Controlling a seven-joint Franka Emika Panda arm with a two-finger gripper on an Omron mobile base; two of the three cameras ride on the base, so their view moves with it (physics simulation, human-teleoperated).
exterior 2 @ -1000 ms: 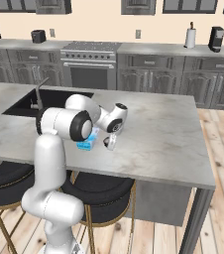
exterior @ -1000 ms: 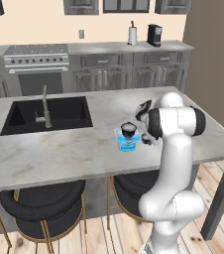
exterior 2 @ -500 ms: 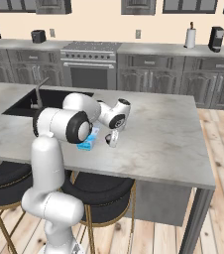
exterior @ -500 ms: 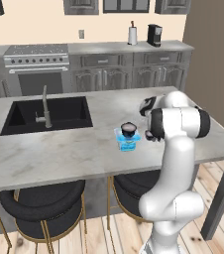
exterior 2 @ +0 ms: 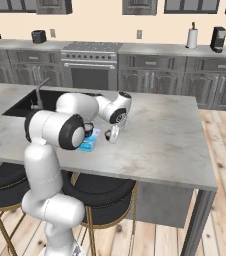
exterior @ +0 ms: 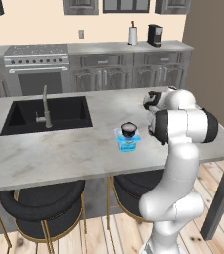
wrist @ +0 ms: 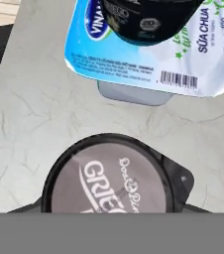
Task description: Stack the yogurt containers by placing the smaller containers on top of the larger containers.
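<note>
Blue tub (exterior: 128, 143) on island counter (exterior: 74, 149), right of sink (exterior: 47, 114). Dark cup (exterior: 129, 130) sits on tub lid, same pair at top of hand view: tub (wrist: 193, 64), cup (wrist: 148, 20). Second dark cup (wrist: 115, 178) with pale "Greek" lid close under hand camera, low in frame, near tub but apart. Gripper (exterior 2: 112, 135) over counter just right of tub. Finger tips hidden behind cup; jaw state and grip: cannot tell.

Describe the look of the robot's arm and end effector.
The arm is glossy white, built of rounded tubular segments with dark grey-black rings at the joints. No cables or markings are visible. The small white end effector is too small to show finger detail.
</note>
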